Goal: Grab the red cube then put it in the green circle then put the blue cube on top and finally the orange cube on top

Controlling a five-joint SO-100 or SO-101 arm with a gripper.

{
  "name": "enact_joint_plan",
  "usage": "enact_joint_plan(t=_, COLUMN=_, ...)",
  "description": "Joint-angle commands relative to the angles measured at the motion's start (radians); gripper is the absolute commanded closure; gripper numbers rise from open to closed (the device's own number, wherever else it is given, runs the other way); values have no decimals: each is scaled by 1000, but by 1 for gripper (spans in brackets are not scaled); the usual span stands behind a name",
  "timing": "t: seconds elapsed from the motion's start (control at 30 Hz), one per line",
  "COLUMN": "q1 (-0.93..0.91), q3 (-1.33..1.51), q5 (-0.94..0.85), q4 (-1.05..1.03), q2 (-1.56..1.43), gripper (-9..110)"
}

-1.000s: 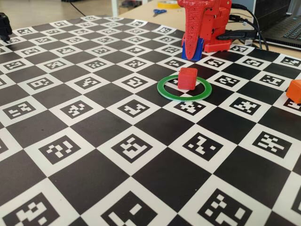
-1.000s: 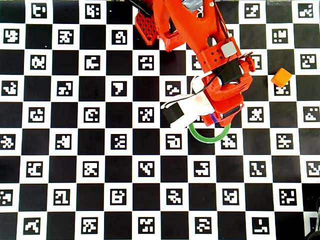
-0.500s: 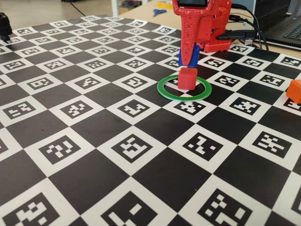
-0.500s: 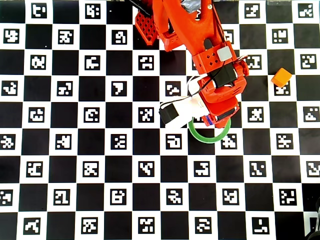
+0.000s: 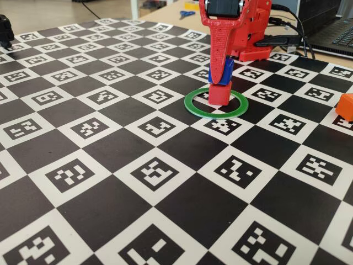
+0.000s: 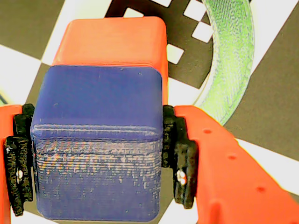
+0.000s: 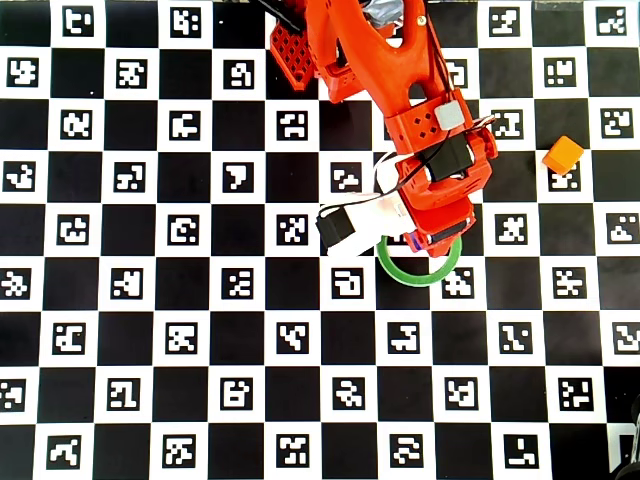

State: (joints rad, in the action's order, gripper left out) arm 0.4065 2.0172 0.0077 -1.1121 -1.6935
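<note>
The red cube (image 5: 219, 95) stands inside the green circle (image 5: 194, 105). The blue cube (image 5: 226, 72) sits on top of it, roughly aligned. My gripper (image 5: 220, 76) comes straight down and is shut on the blue cube. In the wrist view the blue cube (image 6: 98, 149) fills the space between the black pads (image 6: 180, 154) of my gripper (image 6: 98, 172), with the red cube (image 6: 112, 42) under it and part of the green circle (image 6: 233, 56) to the right. The orange cube (image 5: 346, 106) lies apart at the right edge; in the overhead view it (image 7: 563, 155) is upper right of the green circle (image 7: 400, 272).
The checkered marker mat (image 5: 110, 165) covers the table. The arm's base (image 5: 251, 38) stands just behind the ring. A laptop (image 5: 336, 33) and cables lie at the back right, blue scissors (image 5: 187, 14) at the back, and a black object (image 5: 5, 30) at the far left.
</note>
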Motion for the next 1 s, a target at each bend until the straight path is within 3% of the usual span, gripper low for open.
enact_joint_plan(t=0.0, q1=0, q3=-49, q5=18, q4=-12, q2=-9, gripper=93)
enact_joint_plan(t=0.33, q1=-3, q3=-51, q5=55, q4=-11, q2=6, gripper=92)
enact_joint_plan(t=0.43, q1=-5, q3=-51, q5=74, q4=-12, q2=6, gripper=87)
enact_joint_plan(t=0.67, q1=-5, q3=-57, q5=114, q4=-17, q2=-6, gripper=61)
enact_joint_plan(t=0.97, q1=-5, q3=-124, q5=187, q4=-114, q2=-28, gripper=54)
